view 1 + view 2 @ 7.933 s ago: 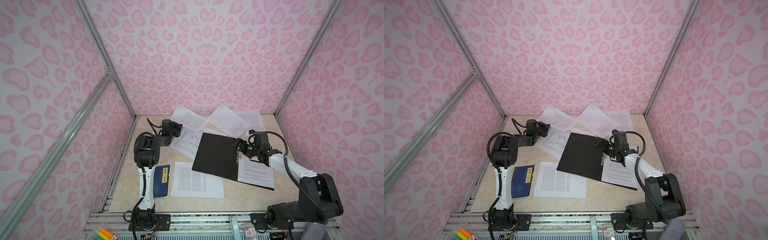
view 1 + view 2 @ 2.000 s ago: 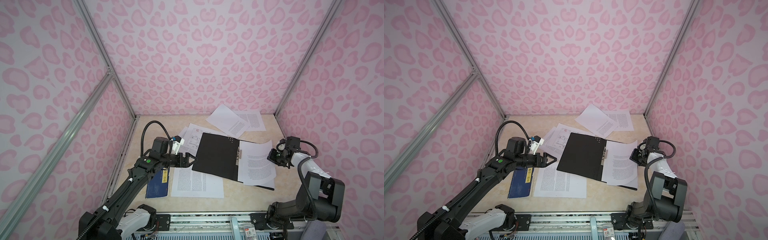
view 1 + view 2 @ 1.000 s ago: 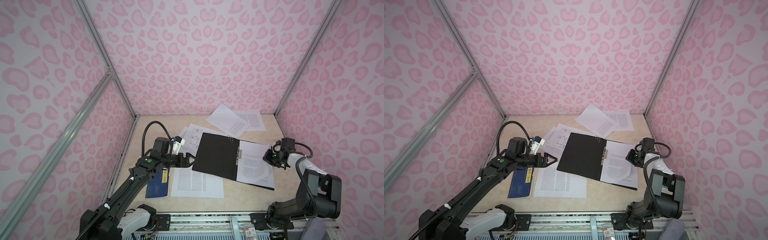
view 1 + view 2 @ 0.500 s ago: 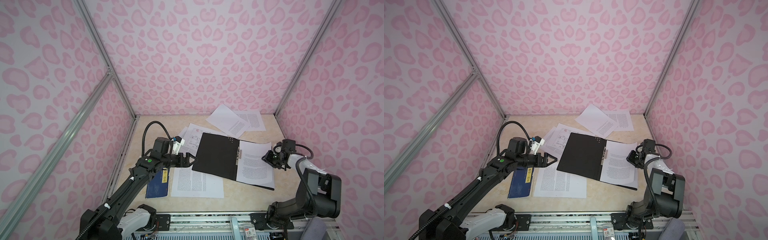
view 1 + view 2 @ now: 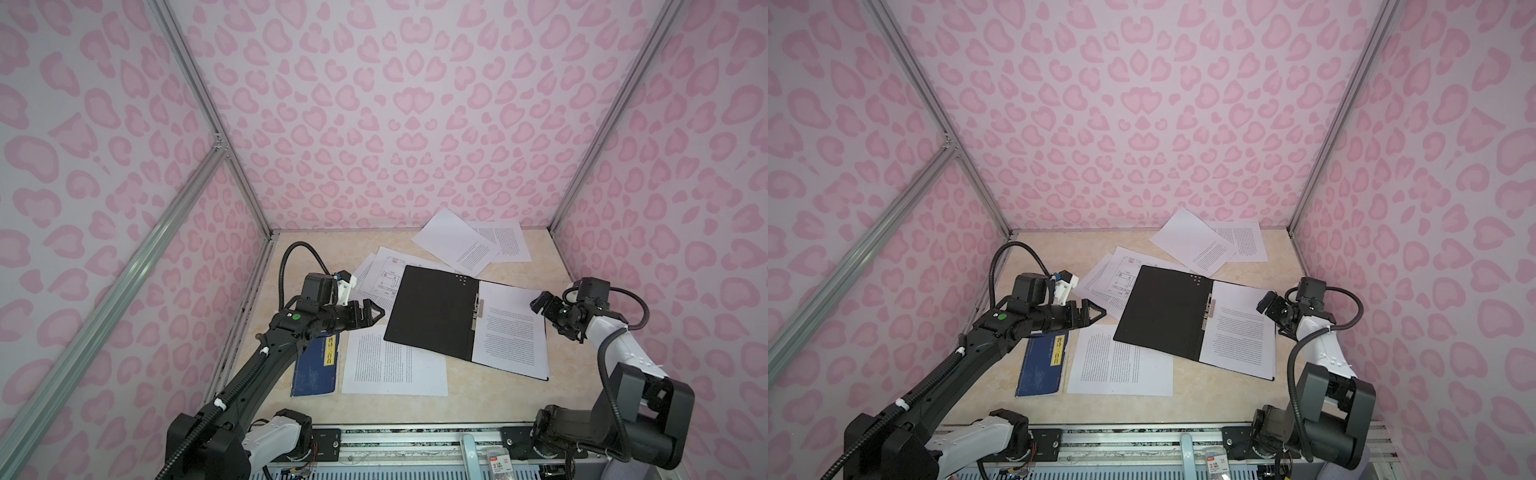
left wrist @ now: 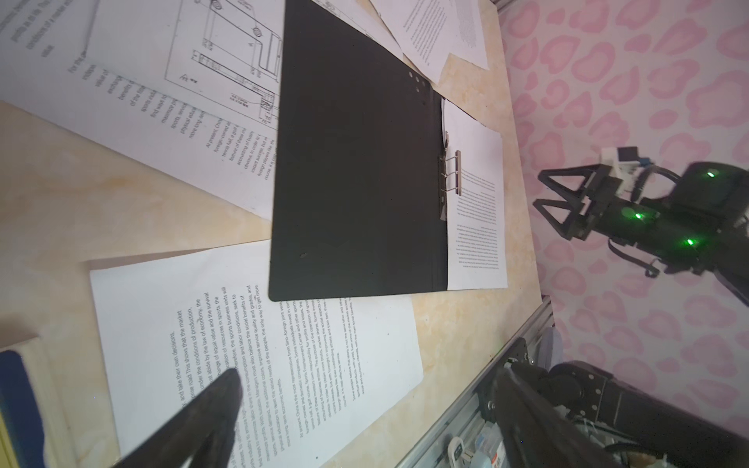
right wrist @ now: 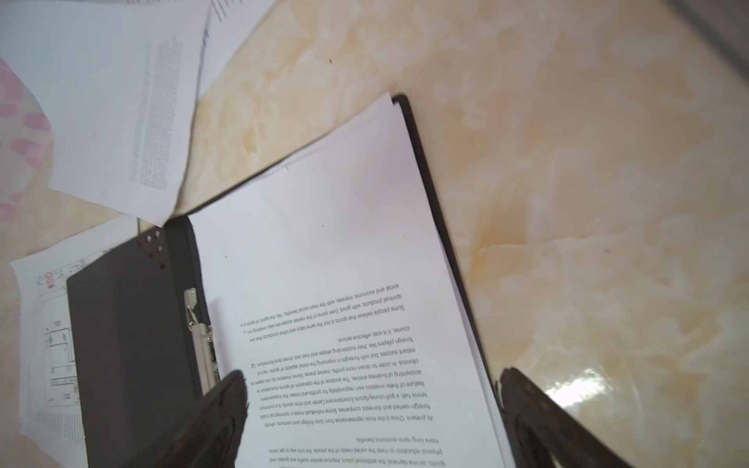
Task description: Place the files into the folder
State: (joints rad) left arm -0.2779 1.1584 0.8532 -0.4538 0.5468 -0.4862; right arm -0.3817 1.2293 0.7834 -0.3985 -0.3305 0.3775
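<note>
Now the folder (image 5: pixel 432 316) lies open and flat, black inside up, across the middle of the worktop (image 5: pixel 498 399), slightly skewed, with its metal fastener strip (image 5: pixel 478 309) along the fold. Its right leaf carries a few files (image 5: pixel 509 336), printed sheets stacked nearly square, their edges a little fanned in the right wrist view. The right hand (image 5: pixel 545 311) hovers just off that leaf's outer edge, near the right edge of the worktop, its fingers (image 7: pixel 227 405) spread wide and grasping nothing; the left wrist view shows it released from the side. The left hand (image 5: pixel 376 314) hangs just beside the folder's left edge, likewise released and empty. A loose sheet (image 5: pixel 390 365) lies toward the front edge, its far side tucked under the folder's near left corner. A drawing sheet (image 5: pixel 386 278) and another page poke out from under the folder's far left side. Two more sheets (image 5: pixel 453 245) overlap each other by the far edge, one corner reaching the folder's far edge. A blue book (image 5: pixel 316 370) with a yellow label rests toward the front left corner, just beside the loose sheet.
</note>
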